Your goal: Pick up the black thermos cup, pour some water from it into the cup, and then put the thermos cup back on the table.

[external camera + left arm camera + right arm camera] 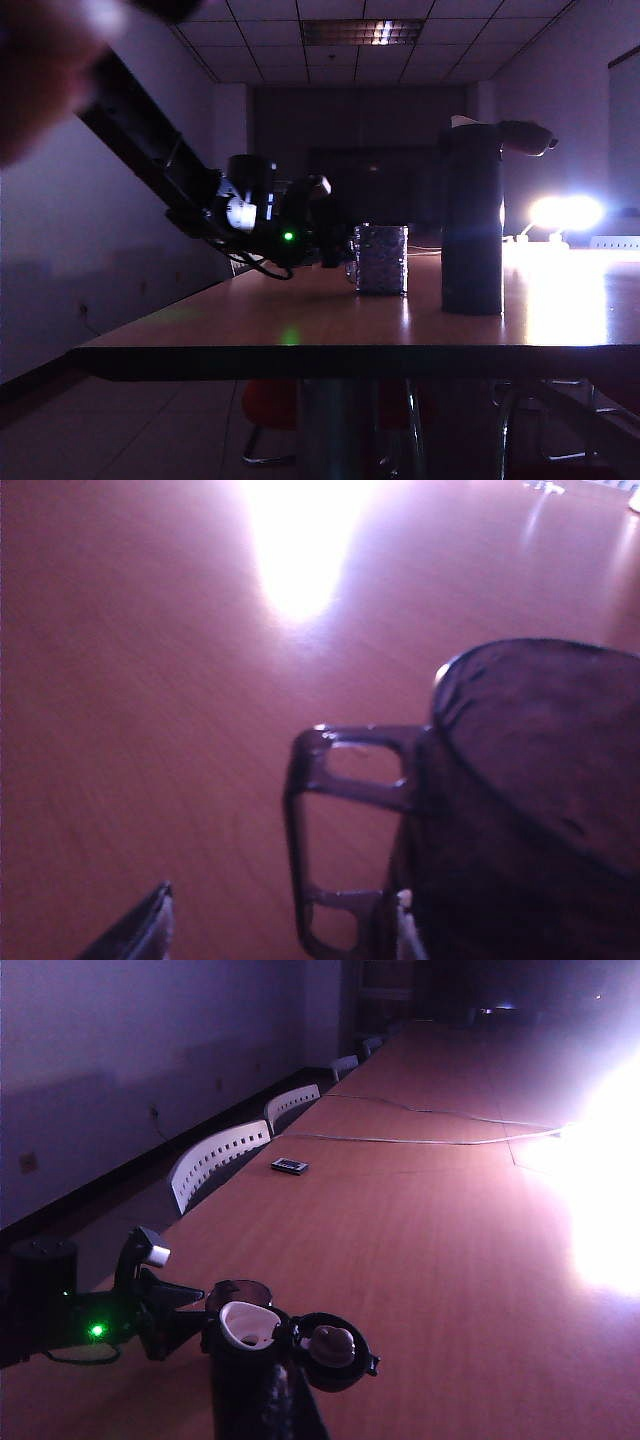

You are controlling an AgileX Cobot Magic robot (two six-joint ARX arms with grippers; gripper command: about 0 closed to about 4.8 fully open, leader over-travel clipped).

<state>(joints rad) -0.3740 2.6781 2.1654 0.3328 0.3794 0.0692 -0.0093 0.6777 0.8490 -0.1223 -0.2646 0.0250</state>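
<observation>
The black thermos cup (pixel 472 220) stands upright on the table (pixel 250 325), right of centre, with its lid (pixel 525 136) flipped out sideways. Just left of it stands the cup (pixel 381 260), a short dimpled glass. My left gripper (pixel 335 245) reaches in low from the left, right beside the glass. In the left wrist view that gripper (pixel 280 925) is open, the cup's handle (pixel 345 840) lies between its fingers, and the cup's body (pixel 530 800) is beside one fingertip (pixel 404 925). My right gripper (pixel 288 1402) is shut and empty, close in front of the thermos (pixel 240 1380); it does not show in the exterior view.
A very bright lamp (pixel 565 212) glares from the far right of the table. A cable (pixel 430 1140) and a small dark device (pixel 290 1166) lie farther along the tabletop. White chairs (pixel 215 1160) line one long edge. The near table edge (pixel 350 360) is thick and dark.
</observation>
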